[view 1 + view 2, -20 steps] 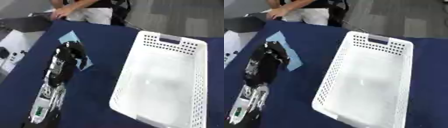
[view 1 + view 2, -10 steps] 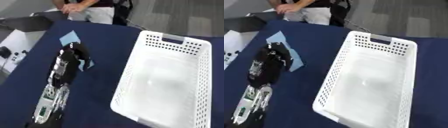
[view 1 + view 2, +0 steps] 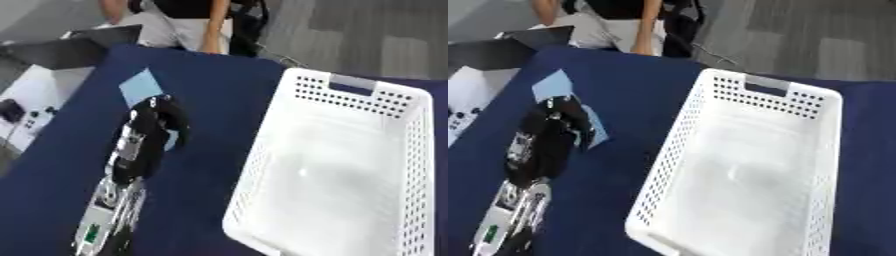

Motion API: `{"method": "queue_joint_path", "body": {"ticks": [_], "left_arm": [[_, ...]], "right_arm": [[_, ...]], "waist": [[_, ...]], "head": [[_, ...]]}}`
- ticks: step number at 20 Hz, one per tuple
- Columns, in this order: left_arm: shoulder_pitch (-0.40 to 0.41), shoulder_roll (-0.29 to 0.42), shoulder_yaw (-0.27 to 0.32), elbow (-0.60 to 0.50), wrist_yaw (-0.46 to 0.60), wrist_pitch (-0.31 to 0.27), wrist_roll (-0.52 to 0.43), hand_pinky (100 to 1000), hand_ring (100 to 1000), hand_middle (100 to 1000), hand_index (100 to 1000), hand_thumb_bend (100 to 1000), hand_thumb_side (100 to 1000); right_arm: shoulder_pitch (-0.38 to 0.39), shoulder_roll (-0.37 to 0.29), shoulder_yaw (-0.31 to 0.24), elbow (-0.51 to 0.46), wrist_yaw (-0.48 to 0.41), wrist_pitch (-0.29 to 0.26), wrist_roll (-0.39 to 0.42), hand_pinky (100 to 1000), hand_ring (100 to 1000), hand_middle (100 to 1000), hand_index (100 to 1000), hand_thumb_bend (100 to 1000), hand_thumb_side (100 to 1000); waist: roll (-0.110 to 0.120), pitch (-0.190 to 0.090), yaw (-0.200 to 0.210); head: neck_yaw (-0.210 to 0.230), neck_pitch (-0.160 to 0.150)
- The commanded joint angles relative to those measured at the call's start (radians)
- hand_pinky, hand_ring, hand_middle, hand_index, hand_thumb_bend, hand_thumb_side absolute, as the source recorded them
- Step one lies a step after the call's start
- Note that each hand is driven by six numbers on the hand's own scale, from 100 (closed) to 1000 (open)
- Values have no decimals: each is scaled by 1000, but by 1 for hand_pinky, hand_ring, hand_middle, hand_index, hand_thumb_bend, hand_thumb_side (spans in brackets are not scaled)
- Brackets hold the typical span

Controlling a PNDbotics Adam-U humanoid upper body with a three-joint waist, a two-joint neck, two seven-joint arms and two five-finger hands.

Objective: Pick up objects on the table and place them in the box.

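Left hand (image 3: 156, 120) is reaching over the light blue sheet (image 3: 143, 86) lying flat on the blue worktop (image 3: 219, 100), well to the left of the white box (image 3: 350, 165). Hand is covering the middle of the sheet; the far end and part of the near end are showing. Fingers are curling downward over it, but I cannot tell whether they are actually pinching the sheet, just pressing on it, or not touching it at all. The box is looking empty; nothing placed inside yet.

Step in hand, as I read it: reaching for the sheet, i.e. the pick stage.

Next move calls for getting an edge of that flat sheet between the fingers, lifting it off the worktop, then carrying it right, over the box's near wall, and releasing. Right hand isn't showing in either view.
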Motion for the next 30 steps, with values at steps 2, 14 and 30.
{"method": "queue_joint_path", "body": {"ticks": [2,14,30], "left_arm": [[-14,12,19,-19,13,-60,57,159,492,542,723,261,592],[-36,22,133,-19,-69,-295,329,656,800,807,875,798,249],[-11,5,172,-19,-860,2,748,738,893,931,957,913,112]], "right_arm": [[-8,0,0,-13,15,2,0,861,742,736,948,100,757],[8,-5,-1,-13,54,-27,0,870,745,740,989,100,752],[0,-16,3,-13,99,-60,0,879,748,743,1000,100,745]], "waist": [[-2,-11,2],[-7,1,26],[0,41,21]], "head": [[20,2],[9,-14],[-42,-120]]}}
